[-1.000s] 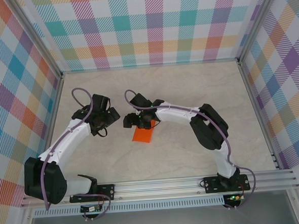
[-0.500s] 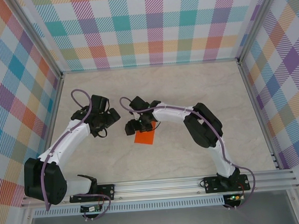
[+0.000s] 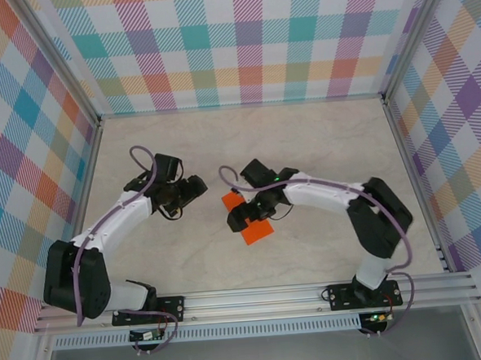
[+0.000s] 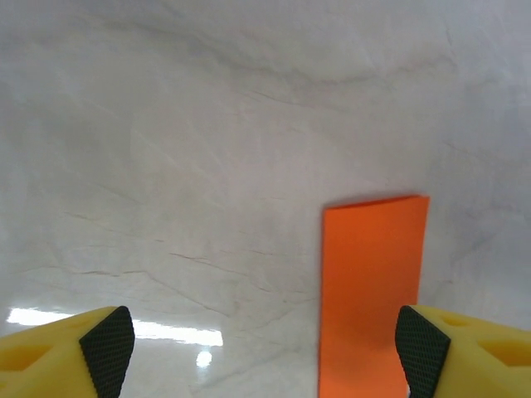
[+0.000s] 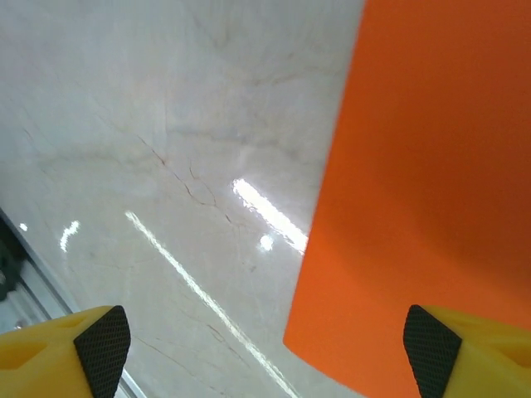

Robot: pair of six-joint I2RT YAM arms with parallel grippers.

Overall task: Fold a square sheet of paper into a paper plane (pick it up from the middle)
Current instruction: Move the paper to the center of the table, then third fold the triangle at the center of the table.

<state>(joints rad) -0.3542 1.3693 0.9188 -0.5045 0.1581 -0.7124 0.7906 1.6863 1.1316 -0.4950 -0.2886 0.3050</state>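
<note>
The square sheet of paper is bright orange and lies flat on the table as a folded narrow rectangle, angled diagonally. My right gripper hovers over its middle and hides part of it. In the right wrist view the paper lies under the right fingertip, and the right gripper is open and holds nothing. My left gripper is just left of the paper's far end. In the left wrist view the left gripper is open, with the paper below its right finger. The paper plane is out of view.
The marble-look tabletop is walled by checked panels on three sides. An aluminium rail carrying both arm bases runs along the near edge. The right arm's elbow stands at the right.
The right gripper has swung right and toward the near edge, and its jaws have widened. The paper now lies more diagonal. The left gripper has shifted right toward the paper and narrowed a little.
</note>
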